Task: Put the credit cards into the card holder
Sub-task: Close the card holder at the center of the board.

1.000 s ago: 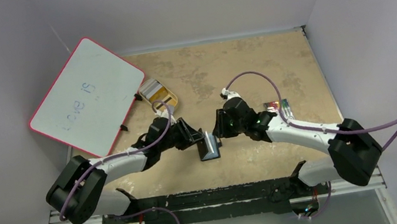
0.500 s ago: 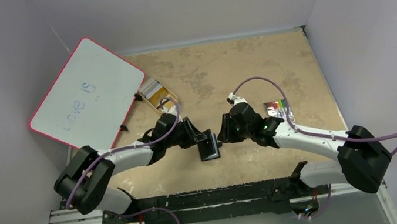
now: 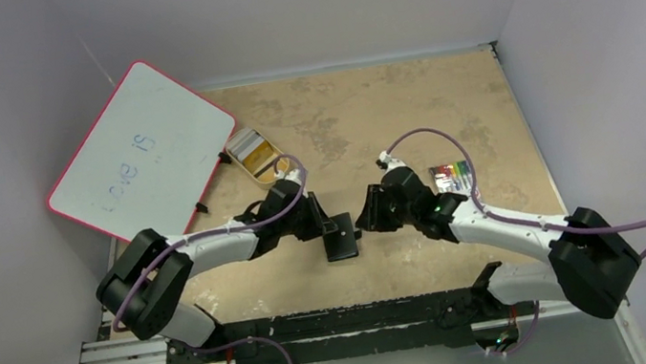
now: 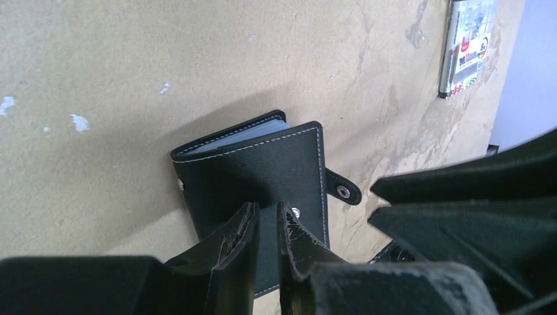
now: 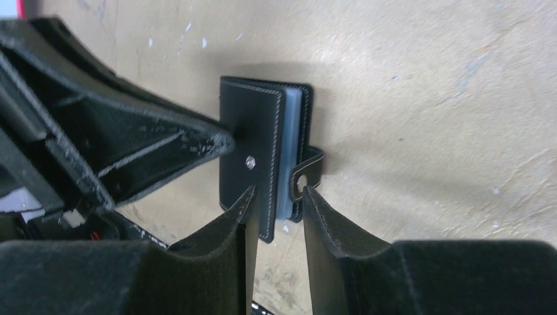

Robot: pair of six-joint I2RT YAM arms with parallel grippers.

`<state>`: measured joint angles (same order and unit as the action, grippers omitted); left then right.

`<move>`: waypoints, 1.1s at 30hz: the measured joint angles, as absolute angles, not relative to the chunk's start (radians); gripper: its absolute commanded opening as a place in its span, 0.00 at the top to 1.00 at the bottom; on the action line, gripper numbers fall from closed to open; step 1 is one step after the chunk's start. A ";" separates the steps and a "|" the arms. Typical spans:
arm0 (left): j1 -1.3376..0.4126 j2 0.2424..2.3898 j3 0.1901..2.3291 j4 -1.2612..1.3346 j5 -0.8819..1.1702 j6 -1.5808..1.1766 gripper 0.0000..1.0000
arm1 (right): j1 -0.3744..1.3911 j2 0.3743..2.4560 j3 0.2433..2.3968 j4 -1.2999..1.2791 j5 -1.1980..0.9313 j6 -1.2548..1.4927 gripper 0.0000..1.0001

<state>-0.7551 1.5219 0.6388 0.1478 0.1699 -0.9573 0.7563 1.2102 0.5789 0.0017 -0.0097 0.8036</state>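
Observation:
The card holder (image 3: 341,239) is a black bifold wallet lying folded shut on the table between my two grippers. Its blue inner lining shows only at the edge (image 5: 289,151), and its snap tab (image 4: 343,190) sticks out unfastened. My left gripper (image 4: 266,215) is shut, with its tips resting on the wallet's top cover (image 4: 263,164). My right gripper (image 5: 276,195) is slightly open, its fingers straddling the wallet's tab edge (image 5: 303,180) without clamping it. A gold credit card is in view.
A small multicoloured striped item (image 3: 451,174) lies right of the right gripper. A gold oval tin (image 3: 255,151) sits behind the left arm. A pink-rimmed whiteboard (image 3: 141,156) leans at the back left. A black rail (image 3: 340,319) runs along the near edge.
The wallet stood partly open with its blue lining showing; it has been folded shut and now lies flat. Both grippers have come down close to it.

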 measured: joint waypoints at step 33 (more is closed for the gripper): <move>-0.812 1.513 0.656 0.059 0.049 -0.957 0.85 | 0.634 1.219 0.432 0.276 -0.280 0.818 0.73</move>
